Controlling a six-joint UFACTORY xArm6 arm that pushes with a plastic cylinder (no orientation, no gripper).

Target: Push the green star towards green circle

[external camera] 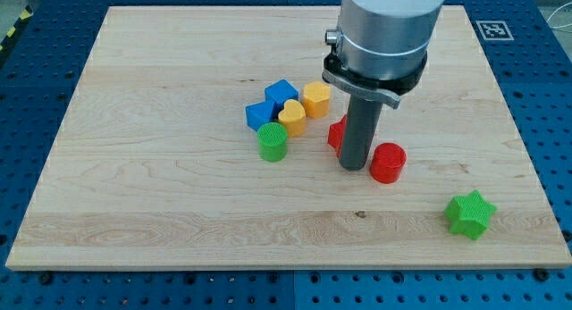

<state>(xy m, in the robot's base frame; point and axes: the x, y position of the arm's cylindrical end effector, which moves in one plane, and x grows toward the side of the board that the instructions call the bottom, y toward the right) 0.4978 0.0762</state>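
— So, what sits at the desk centre-left?
— A green circle below the blue blocks, yellow heart and yellow hexagon.
— And my tip?
— Between a half-hidden red block and the red cylinder; no fingers exist.
— The green star?
— Well apart, bottom right, untouched; probably I must get round to its right.

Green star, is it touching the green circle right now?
No, the green star sits alone at the view's bottom right, far from the green circle.
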